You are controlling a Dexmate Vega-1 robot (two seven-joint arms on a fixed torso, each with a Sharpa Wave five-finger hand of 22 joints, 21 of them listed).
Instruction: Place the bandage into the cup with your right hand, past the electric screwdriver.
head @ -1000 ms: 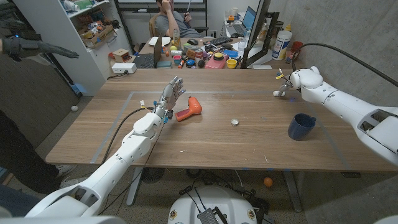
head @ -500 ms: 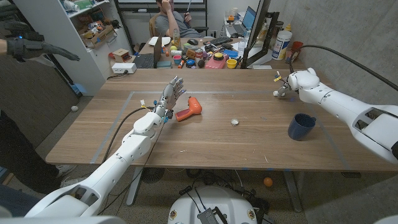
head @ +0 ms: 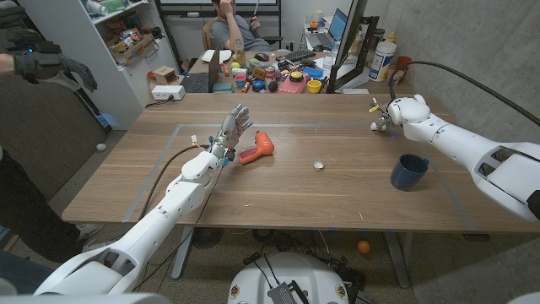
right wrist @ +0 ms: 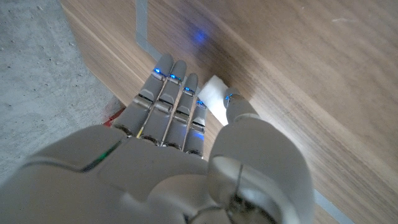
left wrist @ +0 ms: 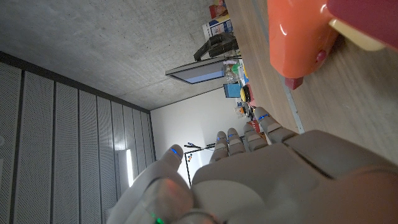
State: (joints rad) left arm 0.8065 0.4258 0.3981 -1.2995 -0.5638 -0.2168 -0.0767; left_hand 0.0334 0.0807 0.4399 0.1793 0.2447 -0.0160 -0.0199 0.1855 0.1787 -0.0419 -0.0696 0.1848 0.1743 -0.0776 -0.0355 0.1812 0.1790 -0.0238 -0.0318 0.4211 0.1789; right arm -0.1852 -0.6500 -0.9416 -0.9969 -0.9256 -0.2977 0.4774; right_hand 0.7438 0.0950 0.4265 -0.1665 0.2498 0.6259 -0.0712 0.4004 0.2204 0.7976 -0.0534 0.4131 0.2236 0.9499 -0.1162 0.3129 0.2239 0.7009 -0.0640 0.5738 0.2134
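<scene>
White bandage (right wrist: 214, 98) on wooden table (head: 337, 194), pinched between right hand (right wrist: 186, 155) fingers (right wrist: 168, 106) and thumb.

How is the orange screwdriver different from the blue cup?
The electric screwdriver is orange and lies on its side; the cup is dark blue and stands upright, mouth up. The electric screwdriver sits close beside the left hand, whose fingers are spread; the cup stands on the robot's right side, nearer the right arm. Neither is held, and both rest on the wooden table.
</scene>
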